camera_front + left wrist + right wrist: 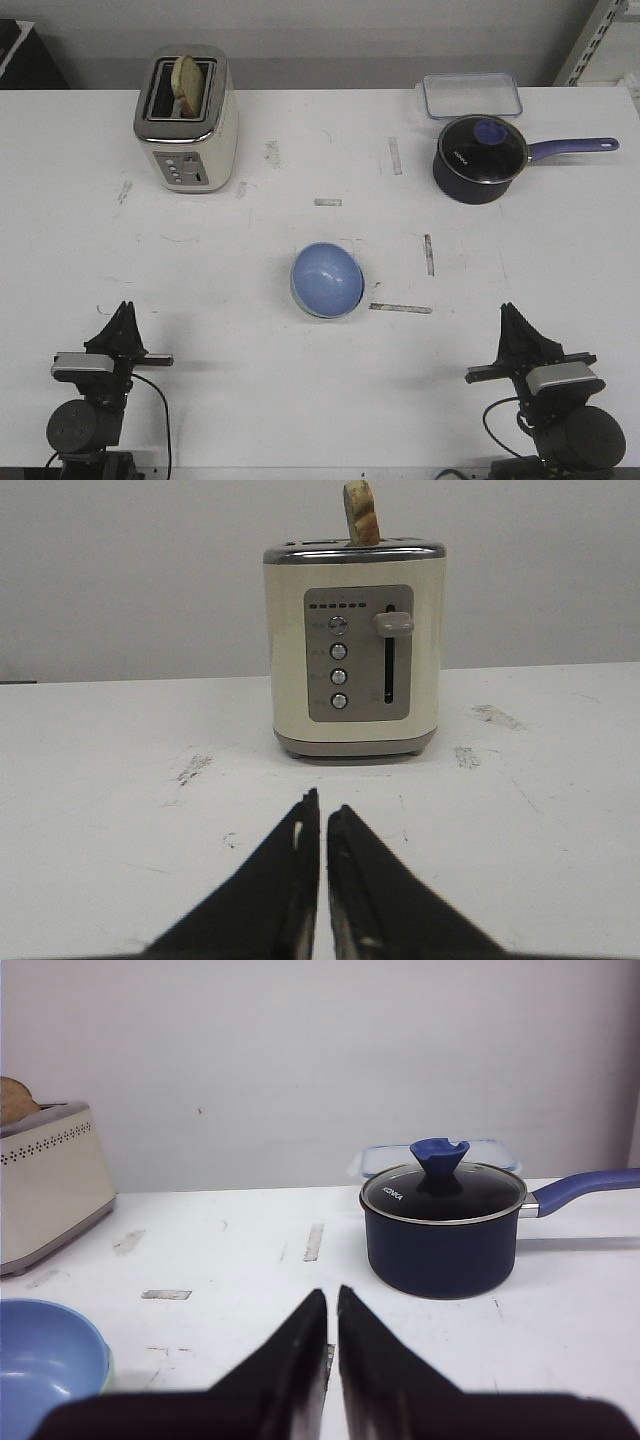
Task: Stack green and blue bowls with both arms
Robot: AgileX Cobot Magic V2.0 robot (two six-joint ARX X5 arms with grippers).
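Apparently the stack was already made: the blue bowl [327,280] was seen at frame centre on the bench [250,400], w/ a thin pale green rim, probably the green bowl [107,1370], showing beneath it in the right wrist view. Left pincer [122,312] at lower left and right pincer [512,318] at lower right were both parked well apart from it, tips nearly touching, nothing held. Toaster [186,118] at upper left, saucepan [480,158] at upper right. Judged: nesting should be checked level; arms kept low & clear so the stack isn't nudged.
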